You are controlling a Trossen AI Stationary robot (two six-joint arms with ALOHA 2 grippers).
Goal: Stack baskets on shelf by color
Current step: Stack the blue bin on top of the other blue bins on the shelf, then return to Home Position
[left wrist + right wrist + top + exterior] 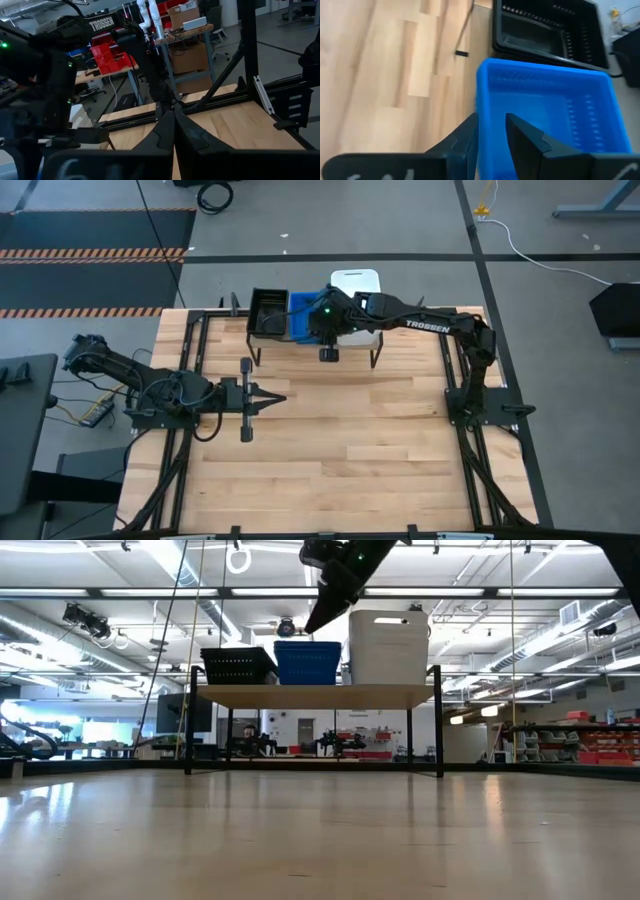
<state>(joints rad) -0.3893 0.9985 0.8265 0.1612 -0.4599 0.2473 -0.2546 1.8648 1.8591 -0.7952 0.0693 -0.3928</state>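
Three baskets stand bottom-down in a row on the shelf [315,695] at the table's far edge: black [268,310] [238,665], blue [300,315] [307,662] and a taller white one [358,288] [388,647]. My right gripper [492,131] [318,618] is open and slants down just above the blue basket [550,110]. Its fingers stand on either side of the line of the basket's near wall [482,95] without touching it. My left gripper [272,398] [174,127] is shut and empty, waiting high over the table's left middle.
The shelf stands on thin black legs [188,730] with open room beneath it. Black frame rails [190,370] run along the table's left and right sides. Bare wood [340,450] spreads from the shelf to the table's near edge.
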